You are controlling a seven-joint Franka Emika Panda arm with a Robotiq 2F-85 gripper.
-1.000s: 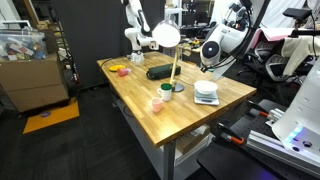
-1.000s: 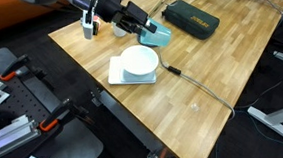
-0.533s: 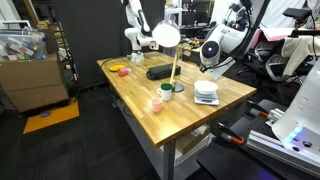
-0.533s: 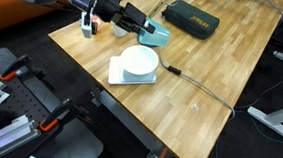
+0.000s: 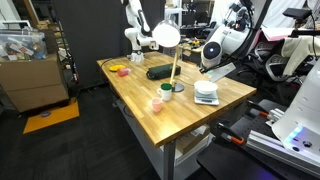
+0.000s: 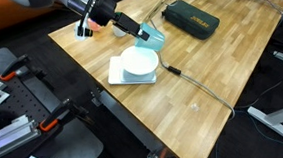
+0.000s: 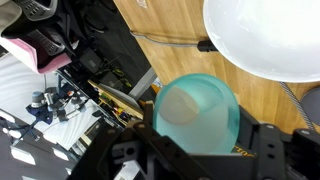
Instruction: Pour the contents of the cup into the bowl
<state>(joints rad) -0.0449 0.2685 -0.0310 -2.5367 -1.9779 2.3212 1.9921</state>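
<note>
In the wrist view my gripper (image 7: 197, 142) is shut on the cup (image 7: 197, 112), a translucent teal tumbler. I look into its round opening, with one finger on each side. Something pale shows inside it. The white bowl (image 7: 265, 40) lies at the upper right, apart from the cup. In an exterior view the cup (image 6: 83, 31) looks pale and tilted under the gripper (image 6: 86, 23), up and right of the bowl (image 6: 138, 61). In an exterior view the arm (image 5: 215, 50) hangs just behind the bowl (image 5: 206, 90). The cup shows pale under the gripper there.
The bowl sits on a grey and white square scale (image 6: 121, 78). A lamp (image 5: 166, 35) has a dark grey base (image 6: 156, 35). A black case (image 6: 190, 18) lies beyond it. A pink cup (image 5: 156, 103) and a white cup with a dark green top (image 5: 166, 90) stand nearby. The table edge (image 7: 120, 30) is close.
In an exterior view the gripper and cup have shifted slightly down and left, and the cup has tipped a little further. The bowl has not moved.
</note>
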